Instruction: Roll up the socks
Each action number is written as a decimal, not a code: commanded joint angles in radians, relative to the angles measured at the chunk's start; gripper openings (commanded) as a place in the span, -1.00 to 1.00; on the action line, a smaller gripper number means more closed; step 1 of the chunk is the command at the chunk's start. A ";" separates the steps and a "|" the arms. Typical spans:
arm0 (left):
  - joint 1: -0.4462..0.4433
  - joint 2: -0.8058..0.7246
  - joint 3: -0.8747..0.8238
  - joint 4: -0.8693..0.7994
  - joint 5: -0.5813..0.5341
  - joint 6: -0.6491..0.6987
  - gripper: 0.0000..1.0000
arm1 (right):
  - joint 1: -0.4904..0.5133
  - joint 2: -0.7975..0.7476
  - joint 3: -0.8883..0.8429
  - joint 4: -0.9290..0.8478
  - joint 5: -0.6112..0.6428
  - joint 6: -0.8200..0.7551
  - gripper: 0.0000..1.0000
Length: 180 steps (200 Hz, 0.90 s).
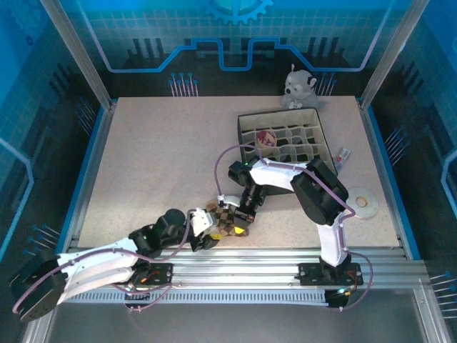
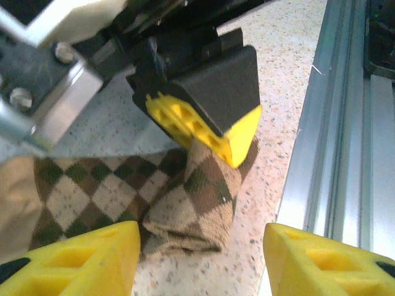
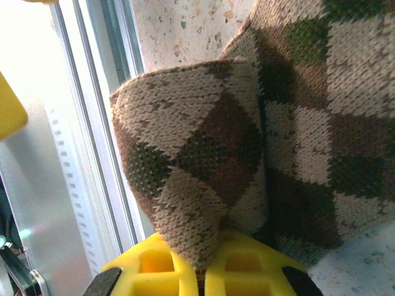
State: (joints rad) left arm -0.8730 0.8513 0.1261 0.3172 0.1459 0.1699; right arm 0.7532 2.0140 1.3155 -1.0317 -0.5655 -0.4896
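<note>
My right jaws are clamped shut on the argyle sock (image 3: 197, 154). In the right wrist view a fold of its brown-and-tan diamond knit stands up out of my two yellow pads (image 3: 154, 271) at the bottom edge, which press together with the cloth between them. The rest of the sock lies flat on the speckled worktop (image 3: 185, 24) at the right of that view.

My left jaws stand open (their pads (image 2: 80, 259) sit wide apart in the lower corners of the left wrist view). The folded end of the sock lies between them, and I cannot tell whether the pad at lower left touches it.

From above, the sock is at the lower centre of the frame, close to the aluminium rail (image 1: 271, 261), between my two arms. Further back, in the upper right, a compartmented organiser box (image 1: 278, 113) holds a small red-and-beige bundle (image 1: 267, 137) in one cell. A grey plush toy (image 1: 300, 86) sits behind the box.
</note>
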 commanded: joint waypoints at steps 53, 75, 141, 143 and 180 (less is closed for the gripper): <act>-0.006 0.292 0.071 0.252 0.079 0.106 0.17 | -0.013 -0.021 -0.054 0.018 0.053 0.022 -1.00; -0.010 0.389 0.093 0.297 0.105 0.105 0.18 | -0.014 -0.030 -0.062 0.027 0.055 0.026 -1.00; -0.035 0.535 0.129 0.295 0.129 0.092 -1.00 | -0.015 -0.071 -0.084 0.066 0.044 0.057 -1.00; -0.037 0.537 0.128 0.296 0.129 0.091 -1.00 | -0.015 -0.074 -0.084 0.067 0.044 0.058 -1.00; -0.041 0.545 0.077 0.332 0.119 0.083 -1.00 | -0.038 -0.163 -0.089 0.087 0.064 0.097 -0.43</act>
State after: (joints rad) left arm -0.9001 1.3773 0.2386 0.6441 0.2409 0.2615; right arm 0.7422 1.9320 1.2350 -0.9867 -0.5232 -0.4278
